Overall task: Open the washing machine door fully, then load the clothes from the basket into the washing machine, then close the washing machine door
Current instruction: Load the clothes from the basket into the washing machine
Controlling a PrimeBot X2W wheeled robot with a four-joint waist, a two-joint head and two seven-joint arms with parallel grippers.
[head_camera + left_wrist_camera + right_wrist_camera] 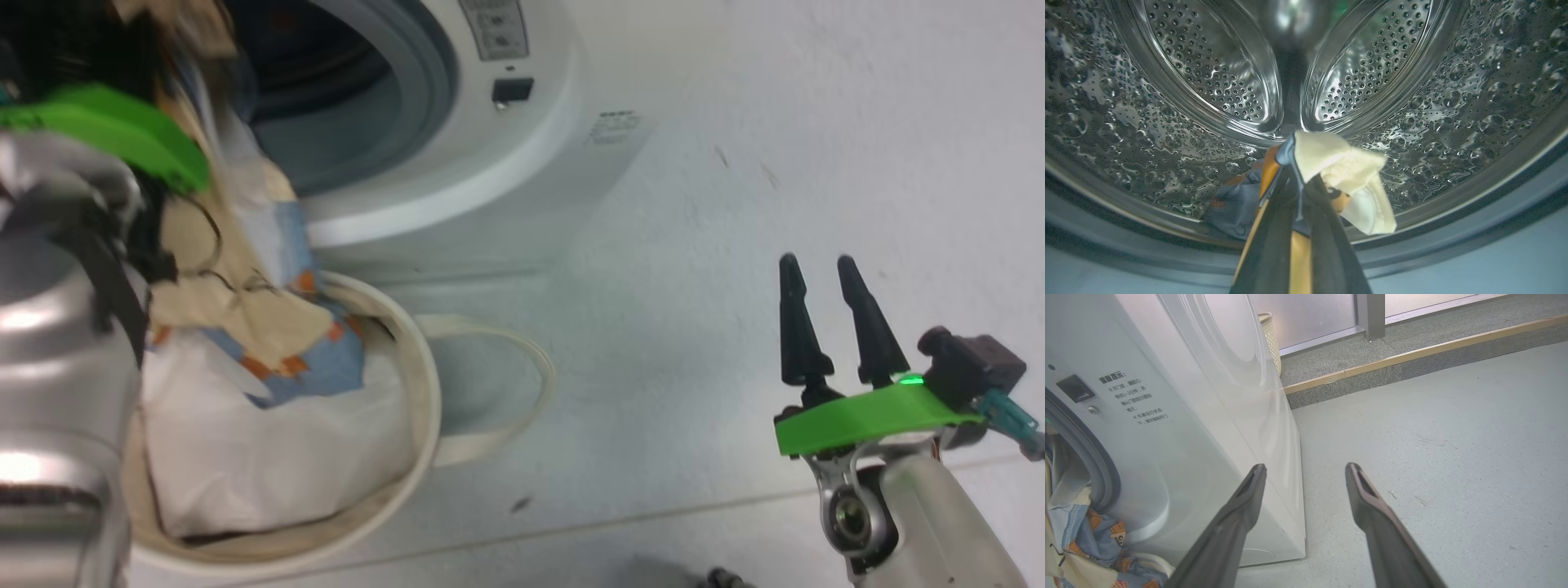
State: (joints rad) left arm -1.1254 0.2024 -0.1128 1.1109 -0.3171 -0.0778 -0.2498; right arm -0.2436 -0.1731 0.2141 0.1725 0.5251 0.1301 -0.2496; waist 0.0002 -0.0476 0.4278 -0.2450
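left tool (1295, 175) is poking into the mouth of the washing machine (522, 163), with the holed steel drum (1208, 81) curving all around it. its two fingers are pinching tight together on the clothes (1347, 171): cream cloth is bunching over the tips, and blue fabric with orange prints is hanging off to the other side, low against the drum wall. from the head view, the silver left forearm (57, 367) is rising along the left edge, and a long trail of the beige and blue fabric is draping from the grey rubber ring (424, 82) down into the basket (424, 392). the basket is sitting on the floor (735, 204), pressed up against the foot of the machine's front, one loop handle (522, 384) flopping out onto the floor beside it. a plain white bundle (269, 457) is lying in the basket under the trailing end. right tool (818, 263) is hanging over bare floor to the right of the machine, well apart from the basket, fingers spread wide and holding nothing.
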